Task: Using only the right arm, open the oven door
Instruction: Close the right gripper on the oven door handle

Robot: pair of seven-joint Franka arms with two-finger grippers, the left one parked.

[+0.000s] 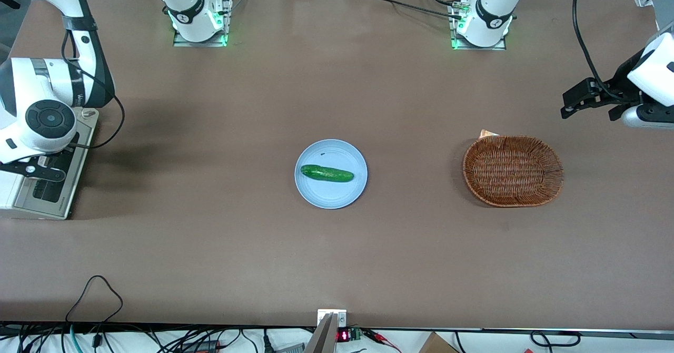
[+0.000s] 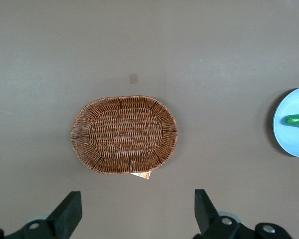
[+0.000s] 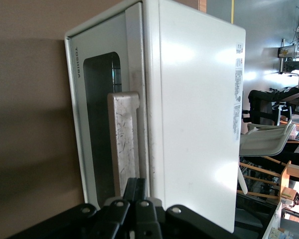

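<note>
The tool (image 3: 139,196) is at the oven door (image 3: 97,124), close to one end of the silver bar handle (image 3: 123,144), and seems to touch it. Whether the tool is open or closed I cannot tell. The door is shut, flat against the white toaster oven (image 3: 199,114), and its dark window faces the brown worktop (image 1: 210,237).

In the front view the right arm (image 1: 47,116) hangs over the oven at the edge of the frame, at the working arm's end of the worktop, and covers much of it. Nothing lies on the worktop just in front of the door.

In the middle of the frame there is one light blue plate (image 1: 330,195) with one green cucumber (image 1: 326,173) lying on it. Toward the parked arm's end there is one brown wicker basket (image 1: 513,170), well apart from the plate. A small corner of a card (image 1: 488,133) shows at the basket's rim.
</note>
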